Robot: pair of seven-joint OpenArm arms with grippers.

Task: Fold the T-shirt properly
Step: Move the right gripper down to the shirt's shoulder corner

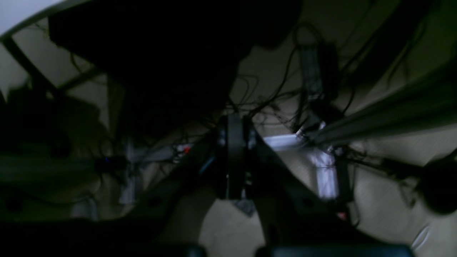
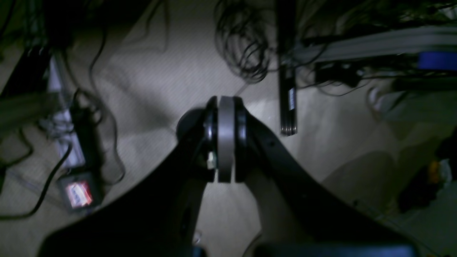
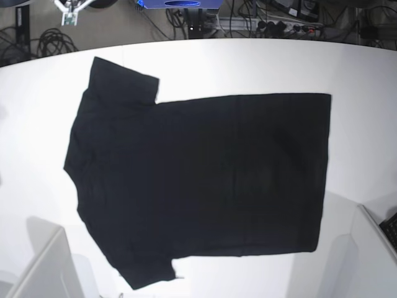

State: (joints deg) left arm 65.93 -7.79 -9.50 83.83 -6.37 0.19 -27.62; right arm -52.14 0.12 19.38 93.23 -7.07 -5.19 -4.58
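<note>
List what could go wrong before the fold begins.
1. The T-shirt lies flat, so pinching a single layer of an edge may be hard, and both layers may lift together.
2. Its lower sleeve reaches the table edge and could slip off if dragged.

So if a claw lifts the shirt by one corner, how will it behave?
The shirt lies spread flat on the white table with soft creases, so it is probably floppy: a lifted corner would likely drape and drag the rest. It looks thin, so likely light. Pushed, it would probably bunch up rather than slide whole.
</note>
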